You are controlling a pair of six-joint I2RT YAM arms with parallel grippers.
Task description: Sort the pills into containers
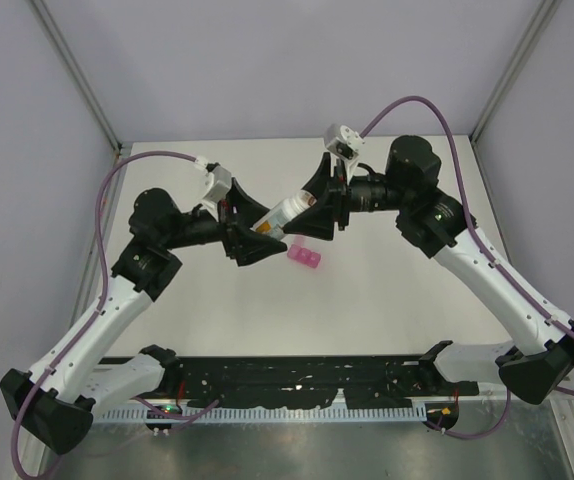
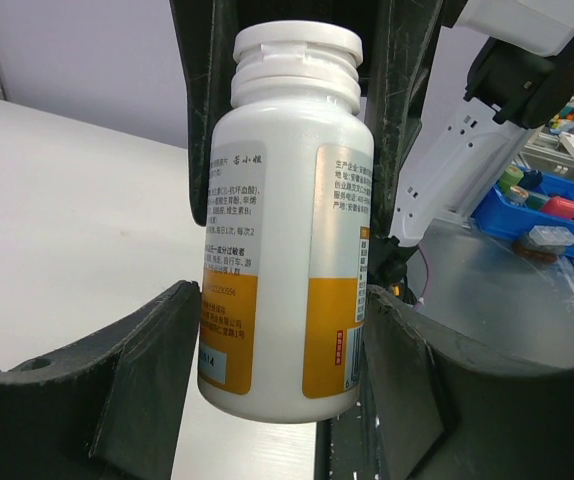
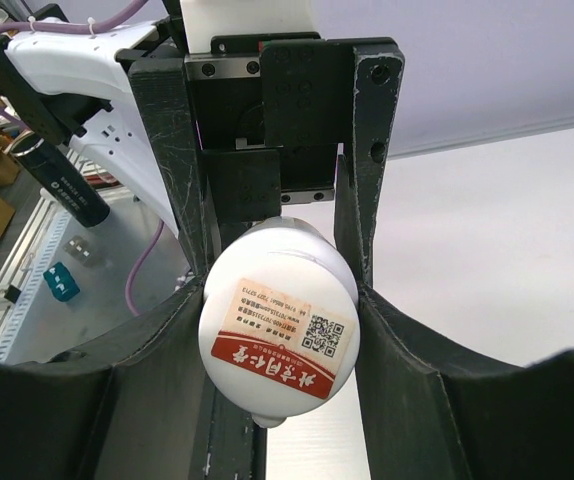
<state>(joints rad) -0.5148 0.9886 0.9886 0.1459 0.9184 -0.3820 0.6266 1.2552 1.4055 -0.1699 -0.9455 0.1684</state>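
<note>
A white bottle (image 1: 282,213) with an orange label hangs in the air between both arms, above the table. My right gripper (image 1: 308,206) is shut on its white cap (image 2: 297,45); in the right wrist view the cap (image 3: 279,345) faces the camera between the gripper (image 3: 279,400) fingers. My left gripper (image 2: 282,330) is part open around the bottle's (image 2: 282,200) lower body, with a finger (image 2: 157,360) at each side. The pink containers (image 1: 303,257) lie on the table just below and right of the bottle. No pills show.
The white table (image 1: 397,280) is enclosed by grey walls on three sides. Beyond its edge, the left wrist view shows a blue bin (image 2: 552,205) of small items. The arms' bases and a black rail (image 1: 297,380) run along the near edge.
</note>
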